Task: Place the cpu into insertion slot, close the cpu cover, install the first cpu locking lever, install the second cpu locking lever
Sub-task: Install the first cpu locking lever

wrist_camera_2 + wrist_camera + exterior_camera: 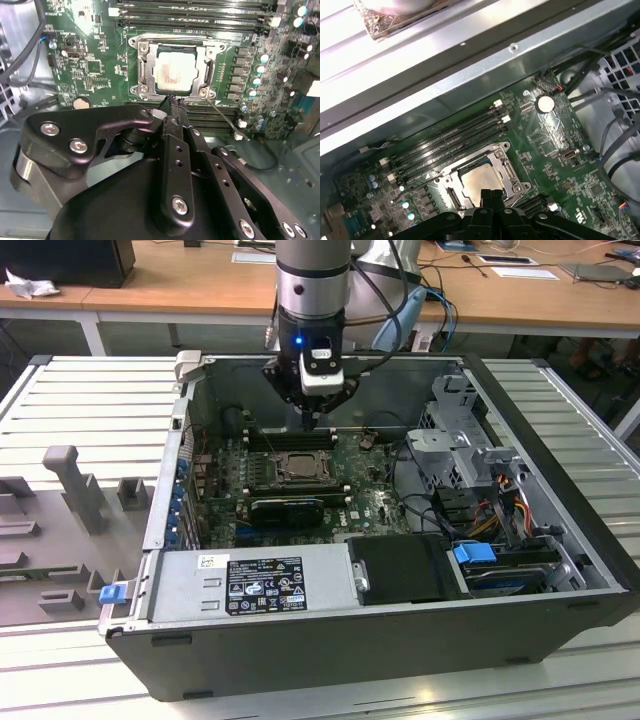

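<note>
Black hand (172, 101) pinched closed, hovering beside cpu (175, 74) seated under cpu cover (146, 70)

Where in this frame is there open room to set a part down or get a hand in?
Bare ribbed table lies on the exterior view's right of the computer case, and on its left beyond the grey fixture. Inside it is crowded: the claw hangs at the insertion slot, hemmed by memory slots, with cables by the drive cage.

Inside the computer case (300, 660), the cpu (175, 74) is lying in the insertion slot (141, 75), the cpu cover (147, 48) sitting flat around it, memory slots (190, 15) running along two opposite sides and the gripper (172, 100) hanging over the slot's edge.
</note>
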Robot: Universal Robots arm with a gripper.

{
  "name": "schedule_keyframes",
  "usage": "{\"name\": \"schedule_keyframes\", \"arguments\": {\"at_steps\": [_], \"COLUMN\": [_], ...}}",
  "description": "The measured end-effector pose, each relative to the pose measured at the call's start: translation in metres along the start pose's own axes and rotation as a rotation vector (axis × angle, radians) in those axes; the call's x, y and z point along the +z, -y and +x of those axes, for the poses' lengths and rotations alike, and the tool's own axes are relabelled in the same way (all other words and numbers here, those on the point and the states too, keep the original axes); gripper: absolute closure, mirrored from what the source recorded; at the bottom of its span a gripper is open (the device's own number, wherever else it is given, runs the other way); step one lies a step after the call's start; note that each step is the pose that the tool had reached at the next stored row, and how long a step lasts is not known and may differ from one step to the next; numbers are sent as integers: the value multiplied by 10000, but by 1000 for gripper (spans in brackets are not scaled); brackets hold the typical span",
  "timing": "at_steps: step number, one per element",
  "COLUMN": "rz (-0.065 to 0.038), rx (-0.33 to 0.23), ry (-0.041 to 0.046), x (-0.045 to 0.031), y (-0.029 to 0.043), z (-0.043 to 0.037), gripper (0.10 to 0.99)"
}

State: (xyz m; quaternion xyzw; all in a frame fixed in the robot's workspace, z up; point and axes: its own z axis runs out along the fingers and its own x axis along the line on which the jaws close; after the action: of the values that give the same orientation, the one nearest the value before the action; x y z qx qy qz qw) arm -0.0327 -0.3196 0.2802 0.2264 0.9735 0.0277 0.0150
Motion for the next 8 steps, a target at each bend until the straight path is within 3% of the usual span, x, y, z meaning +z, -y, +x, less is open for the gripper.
{"name": "schedule_keyframes", "arguments": {"at_steps": [6, 8], "rz": [-16, -24], "rx": [-749, -1227], "ry": [-40, -69], "x": [2, 1], "y": [0, 0], "z": [0, 0], "gripper": [980, 980]}}
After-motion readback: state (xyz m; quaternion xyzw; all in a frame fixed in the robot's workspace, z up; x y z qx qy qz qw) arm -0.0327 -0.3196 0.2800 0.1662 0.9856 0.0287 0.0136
